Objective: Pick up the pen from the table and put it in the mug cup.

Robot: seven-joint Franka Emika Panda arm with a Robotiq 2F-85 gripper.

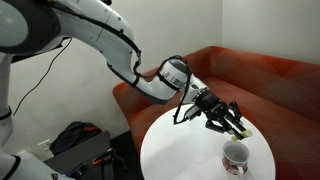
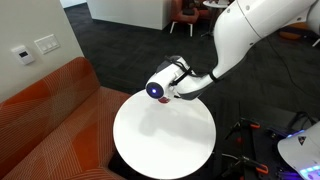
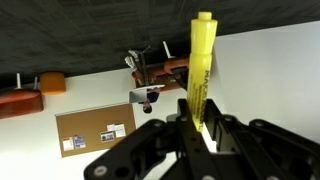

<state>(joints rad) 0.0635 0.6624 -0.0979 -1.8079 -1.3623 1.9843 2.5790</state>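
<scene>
Pincer: clamped on the yellow-green pen, held clear of the mug cup.
Mug cup: upright on the white surface.

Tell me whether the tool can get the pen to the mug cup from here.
Probably yes: the tool, shut on the pen, hangs over the table near the mug cup, with nothing visible between them.

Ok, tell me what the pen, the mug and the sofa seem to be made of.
The pen: likely plastic, with a smooth matte yellow barrel. The mug: probably glazed ceramic, white with red markings, though it is too small to be sure. The sofa: woven fabric, orange-red with a fine ribbed texture.
</scene>
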